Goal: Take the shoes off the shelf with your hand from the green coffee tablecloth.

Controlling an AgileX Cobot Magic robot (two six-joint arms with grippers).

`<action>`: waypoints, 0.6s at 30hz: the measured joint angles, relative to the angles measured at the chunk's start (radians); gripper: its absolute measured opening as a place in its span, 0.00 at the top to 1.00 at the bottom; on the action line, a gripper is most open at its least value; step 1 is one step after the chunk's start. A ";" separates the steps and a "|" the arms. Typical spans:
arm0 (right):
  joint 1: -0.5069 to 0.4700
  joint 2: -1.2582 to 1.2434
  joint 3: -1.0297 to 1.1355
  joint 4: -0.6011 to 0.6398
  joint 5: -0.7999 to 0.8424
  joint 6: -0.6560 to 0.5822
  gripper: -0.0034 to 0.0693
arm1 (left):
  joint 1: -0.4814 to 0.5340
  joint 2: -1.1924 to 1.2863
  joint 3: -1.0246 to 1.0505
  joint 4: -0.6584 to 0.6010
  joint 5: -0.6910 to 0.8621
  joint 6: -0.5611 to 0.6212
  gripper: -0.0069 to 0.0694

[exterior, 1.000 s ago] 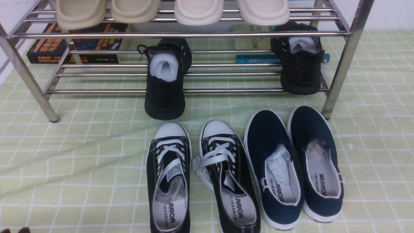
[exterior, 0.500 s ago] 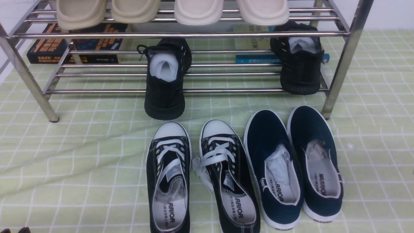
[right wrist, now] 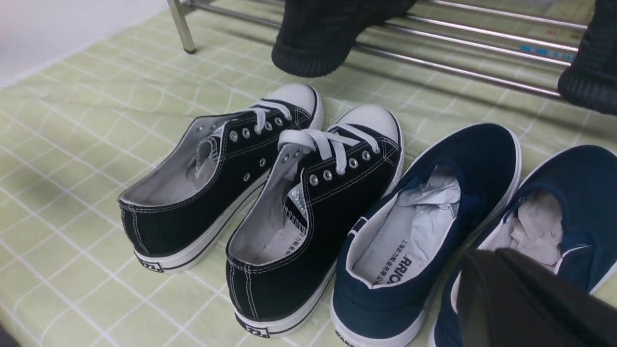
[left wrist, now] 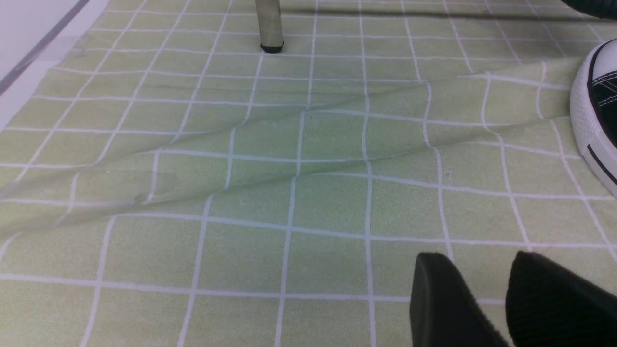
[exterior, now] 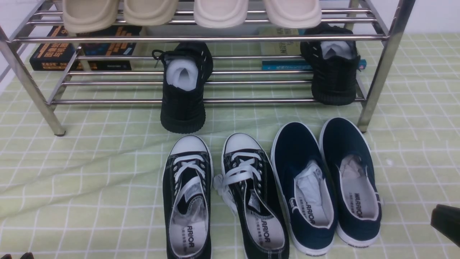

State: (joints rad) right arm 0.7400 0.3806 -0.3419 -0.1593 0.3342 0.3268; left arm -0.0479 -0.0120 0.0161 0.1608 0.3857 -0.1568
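Green coffee tablecloth (exterior: 82,172): pale green with a white grid, covering the desk edge to edge; a long diagonal wrinkle runs across its left half. A white wall shows at the far right.

Shelf (exterior: 201,37): chrome tube rack, two slanted tiers, standing at the far side of the cloth. Upper tier carries four beige slippers (exterior: 190,12), heels toward the viewer. Lower tier carries two black knit sneakers (exterior: 184,90), white paper inside, one at centre hanging past the front rail, one at the right end.

Books (exterior: 82,52): dark covers with orange writing too small to read, lying on the cloth behind the shelf at far left; a teal spine lies behind it toward the right.

Shoes (exterior: 325,187): navy slip-on pair with white soles, side by side on the cloth in front of the shelf's right leg, off the rack. White paper stuffing in each; "WARRIOR" printed on both insoles.

Black lace-up sneakers (exterior: 224,198): white toe caps and laces, just left of the navy pair; "WARRIOR" partly readable on the insoles.

Right gripper (right wrist: 520,299): black, jaws pressed together, holding nothing, at the near right beside the heel of the right navy shoe; only an edge shows in the front view.

Left gripper (left wrist: 506,299): two black fingers spread apart, empty, over bare cloth at the near left.
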 joint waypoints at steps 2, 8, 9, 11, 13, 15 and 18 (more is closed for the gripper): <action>0.000 0.000 0.000 0.000 0.000 0.000 0.96 | 0.000 0.000 0.000 0.000 0.000 0.000 0.60; 0.000 0.000 0.000 0.000 0.000 0.000 0.95 | 0.000 0.000 0.000 0.000 0.000 0.000 0.60; 0.000 0.000 0.000 0.000 0.000 0.000 0.95 | 0.000 0.000 0.000 0.000 0.000 0.000 0.60; 0.000 0.000 0.000 0.000 0.000 0.000 0.95 | 0.000 0.000 0.000 0.000 0.000 0.000 0.60; 0.000 -0.010 0.007 0.000 -0.001 -0.001 0.95 | 0.000 0.000 0.000 0.000 0.000 0.000 0.60; -0.003 -0.026 0.025 0.000 -0.004 -0.011 0.95 | 0.000 0.000 0.000 0.000 0.000 0.000 0.60; -0.055 -0.064 0.073 0.034 -0.012 -0.060 0.95 | 0.000 0.000 0.000 0.000 0.000 0.000 0.60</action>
State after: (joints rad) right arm 0.6854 0.3166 -0.2686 -0.1252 0.3221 0.2665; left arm -0.0479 -0.0120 0.0161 0.1608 0.3857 -0.1568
